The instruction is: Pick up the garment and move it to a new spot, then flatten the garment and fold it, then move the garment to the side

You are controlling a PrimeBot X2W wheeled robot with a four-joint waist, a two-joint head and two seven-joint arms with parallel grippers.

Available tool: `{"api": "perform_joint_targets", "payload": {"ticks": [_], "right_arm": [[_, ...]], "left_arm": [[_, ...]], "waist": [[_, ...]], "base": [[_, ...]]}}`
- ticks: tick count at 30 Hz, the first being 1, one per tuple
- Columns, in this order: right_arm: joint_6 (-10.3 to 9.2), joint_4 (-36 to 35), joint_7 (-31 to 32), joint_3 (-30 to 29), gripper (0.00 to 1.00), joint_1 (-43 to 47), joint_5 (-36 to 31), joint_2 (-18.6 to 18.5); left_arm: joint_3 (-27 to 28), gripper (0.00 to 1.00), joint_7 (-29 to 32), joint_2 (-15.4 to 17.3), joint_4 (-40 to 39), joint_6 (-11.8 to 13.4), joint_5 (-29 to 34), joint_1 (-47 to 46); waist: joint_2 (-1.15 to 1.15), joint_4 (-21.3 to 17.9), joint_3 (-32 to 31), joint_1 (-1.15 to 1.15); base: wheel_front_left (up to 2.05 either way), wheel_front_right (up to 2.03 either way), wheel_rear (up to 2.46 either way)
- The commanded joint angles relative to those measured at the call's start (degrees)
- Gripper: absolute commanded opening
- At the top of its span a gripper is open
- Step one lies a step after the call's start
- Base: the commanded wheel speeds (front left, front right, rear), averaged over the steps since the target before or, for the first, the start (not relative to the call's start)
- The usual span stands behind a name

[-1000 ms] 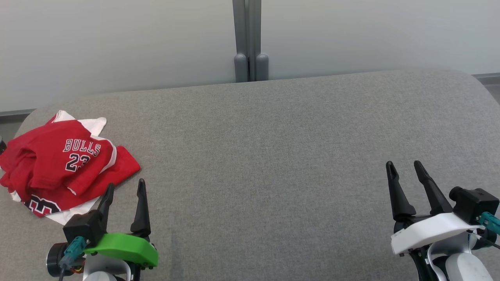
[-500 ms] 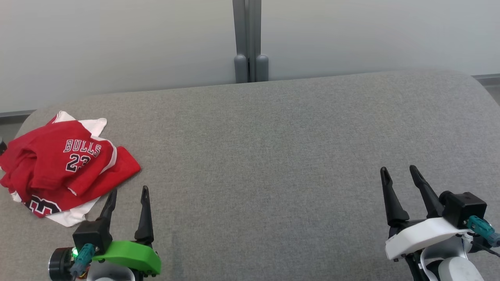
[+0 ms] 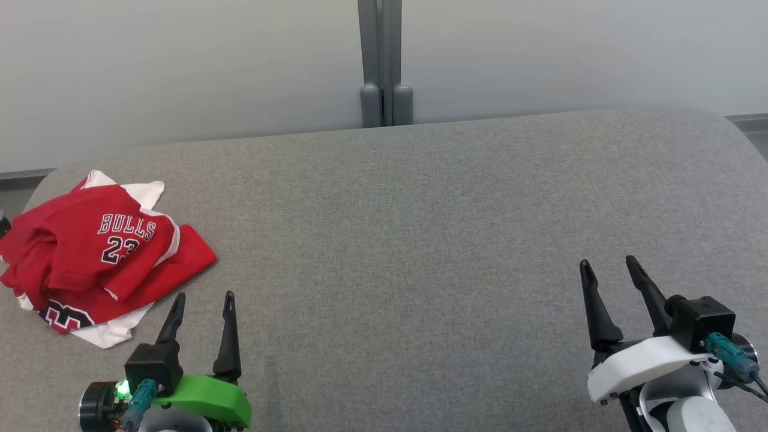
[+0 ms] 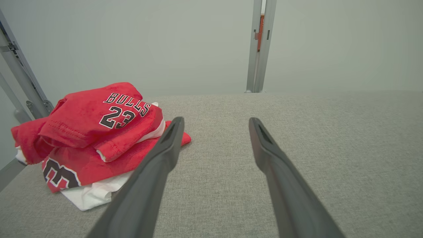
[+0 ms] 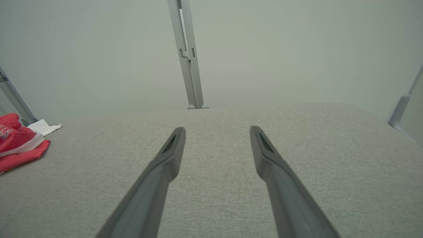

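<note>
Grey cushion (image 3: 420,210): garment (image 3: 96,252) beside left gripper (image 3: 204,295), far from right gripper (image 3: 607,261) (both spread, empty).

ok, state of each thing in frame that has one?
Red and white Bulls jersey: bunched in a heap, not flattened, lying at the left of the grey fabric surface, held by nothing.
Left pincer (green mount): open, empty, beside the jersey, apart from it.
Right pincer (white mount): open, empty, over bare fabric.
</note>
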Motion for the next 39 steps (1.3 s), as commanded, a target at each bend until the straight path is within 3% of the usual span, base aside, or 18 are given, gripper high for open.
{"api": "perform_joint_targets", "payload": {"ticks": [1, 13, 30, 39], "right_arm": [[0.03, -0.2, 0.2, -0.2, 1.0, 0.4, -0.1, 0.1], [0.03, -0.5, -0.2, -0.4, 1.0, 0.6, 0.5, 0.2], [0.03, -1.8, 0.3, 5.4, 1.0, -1.9, 2.1, -0.2], [0.03, -1.8, 0.3, 6.8, 1.0, -3.1, 2.6, -0.2]], "left_arm": [[0.1, 1.0, -0.2, 0.0, 0.2, 0.1, 0.3, 0.3], [0.4, 1.0, -0.1, 0.0, 1.0, -0.2, -0.8, -1.0], [2.7, 1.0, -0.1, 1.6, 1.9, 0.3, -2.3, -3.1], [4.0, 1.0, -0.1, 1.9, 1.6, 0.6, -3.1, -3.0]], "waist": [[0.0, 0.0, 0.1, 0.0], [0.0, 2.0, 0.4, 0.0], [0.0, 19.5, 1.4, 0.0], [0.0, 25.0, 1.7, 0.0]], "base": [[0.0, 0.0, 0.0], [0.0, 0.0, 0.0], [0.0, 0.0, 0.0], [0.0, 0.0, 0.0]]}}
